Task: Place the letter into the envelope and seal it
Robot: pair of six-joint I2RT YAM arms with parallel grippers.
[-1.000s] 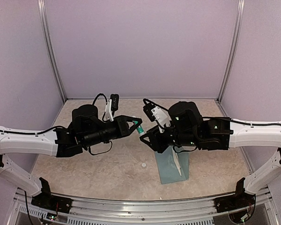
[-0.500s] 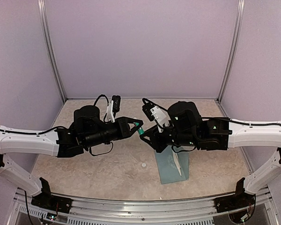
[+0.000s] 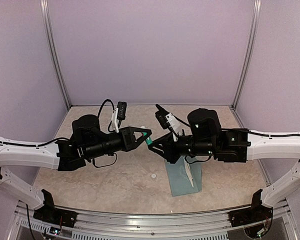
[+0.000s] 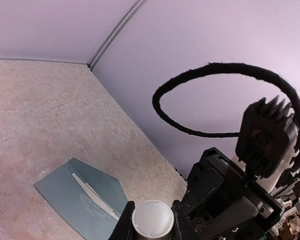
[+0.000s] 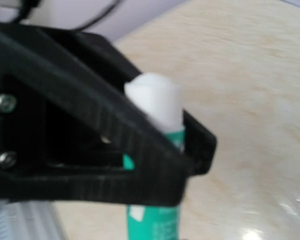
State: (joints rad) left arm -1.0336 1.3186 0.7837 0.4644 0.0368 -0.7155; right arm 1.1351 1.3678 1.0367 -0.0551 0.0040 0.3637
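A: Where is the muted teal rectangular paper envelope (image 3: pixel 178 182) lying, relative to the two arms?

B: It is lying flat on the beige tabletop (image 3: pixel 115 175), under the right forearm and lower than both tips. Its long axis is running roughly from the near edge toward the back wall, slightly slanted. A thin pale strip (image 3: pixel 190 175) is showing along it. The off-white paper letter is not showing anywhere as a loose sheet, so it is probably sitting inside.

A: And the tools?

B: The left tool (image 3: pixel 148 136) is pinching the small white-and-green glue stick (image 3: pixel 148 141) in the air over the middle of the tabletop, with the green end poking toward the right tool (image 3: pixel 155 146). That one is right at the stick, tip to tip. Whether its jaws are spread or pressed onto the stick cannot be told.

A: Which arm is nearer the envelope?

B: The right one. The glue is sitting up and to the left of the envelope, so sealing is likely calling for a move rightward and down. A small white cap (image 3: pixel 153 176) is lying near the envelope's left side.
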